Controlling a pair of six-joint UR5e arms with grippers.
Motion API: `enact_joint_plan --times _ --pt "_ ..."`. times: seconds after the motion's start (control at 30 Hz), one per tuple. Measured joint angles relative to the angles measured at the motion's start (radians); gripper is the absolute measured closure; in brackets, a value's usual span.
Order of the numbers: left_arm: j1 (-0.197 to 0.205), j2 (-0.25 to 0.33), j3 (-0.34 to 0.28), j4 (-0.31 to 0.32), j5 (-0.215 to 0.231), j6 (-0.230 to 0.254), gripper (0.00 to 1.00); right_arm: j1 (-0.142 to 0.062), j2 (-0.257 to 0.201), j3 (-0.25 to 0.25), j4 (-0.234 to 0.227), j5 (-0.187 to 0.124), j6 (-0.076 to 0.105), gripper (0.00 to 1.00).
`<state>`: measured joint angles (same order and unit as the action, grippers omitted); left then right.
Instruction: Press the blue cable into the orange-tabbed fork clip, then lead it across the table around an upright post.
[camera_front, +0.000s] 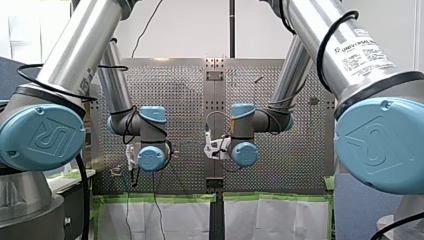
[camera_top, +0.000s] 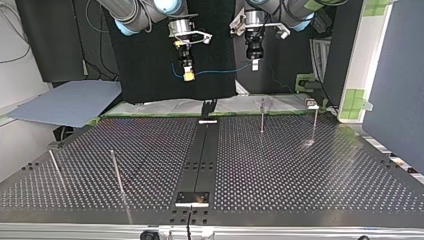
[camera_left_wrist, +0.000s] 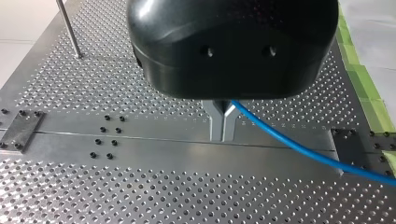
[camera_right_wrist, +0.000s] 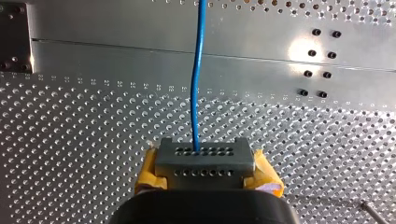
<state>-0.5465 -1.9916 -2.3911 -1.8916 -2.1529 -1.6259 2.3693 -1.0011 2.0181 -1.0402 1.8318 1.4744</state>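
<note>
A: First entry?

B: Perforated table: metal, with holes in a regular grid. A smooth centre strip runs down its middle in the top view.

A: Fittings on the strip?

B: One dark plate at its near end in the top view. Black screw heads, set in pairs, show in the left wrist view.

A: Surroundings?

B: A grey-blue sheet lies beyond the table at the top view's left. There are green tape patches at its right, a white covering along the far edge, and a black backdrop behind.
</note>
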Motion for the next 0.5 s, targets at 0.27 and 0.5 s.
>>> enact_joint_plan --times 0.27,0.5 --pt "0.001 0.0 0.0 0.0 0.0 0.0 0.99 0.0 0.0 0.0 0.0 0.0 0.0 1.0" --pt "0.009 -0.047 -0.001 -0.004 0.001 0.004 0.99 0.0 0.0 0.001 0.001 0.0 0.0 1.0"
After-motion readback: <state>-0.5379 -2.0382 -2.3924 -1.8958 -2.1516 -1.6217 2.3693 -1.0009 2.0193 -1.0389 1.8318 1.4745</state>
